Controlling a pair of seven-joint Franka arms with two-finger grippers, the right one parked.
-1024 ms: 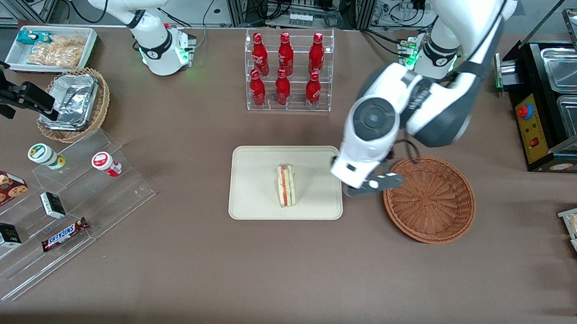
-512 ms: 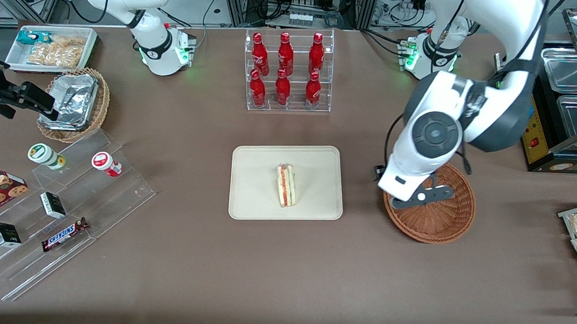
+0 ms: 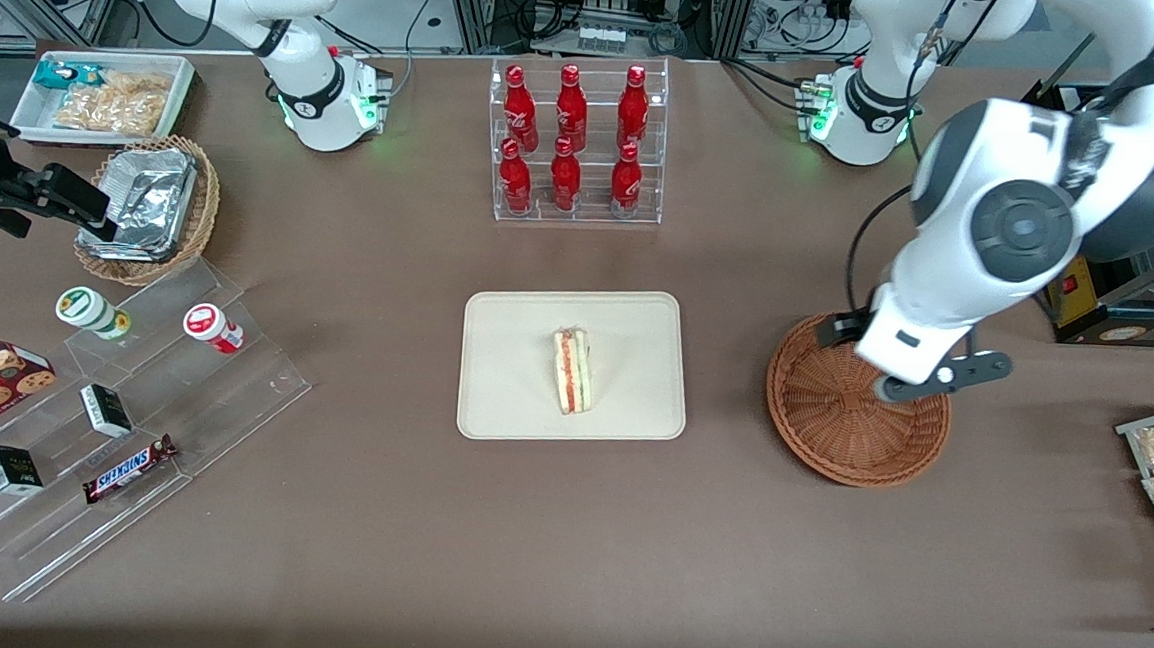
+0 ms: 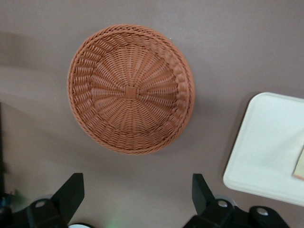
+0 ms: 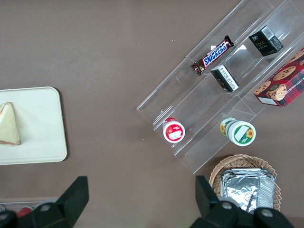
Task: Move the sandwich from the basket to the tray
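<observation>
The left arm's gripper (image 4: 135, 197) hangs above the table with its fingers (image 4: 70, 194) spread wide and nothing between them, the reddish-brown basket (image 3: 837, 420) lying empty just ahead of the fingertips. The sandwich (image 3: 571, 370) rests on the cream tray (image 3: 517, 325), well apart from the fingers, toward the parked arm's end of the table.

Front view: high, steep downward look over whole bench (image 3: 373, 552), far out. Left wrist view: straight down from above tool (image 4: 137, 199), fingers spread wide, nearer in; takes in basket (image 4: 130, 90) and corner of tray (image 4: 266, 147). Right wrist view: straight down too, over tray (image 5: 42, 137) edge with sandwich (image 5: 9, 124). Shared across all three: tray (image 3: 515, 360).
</observation>
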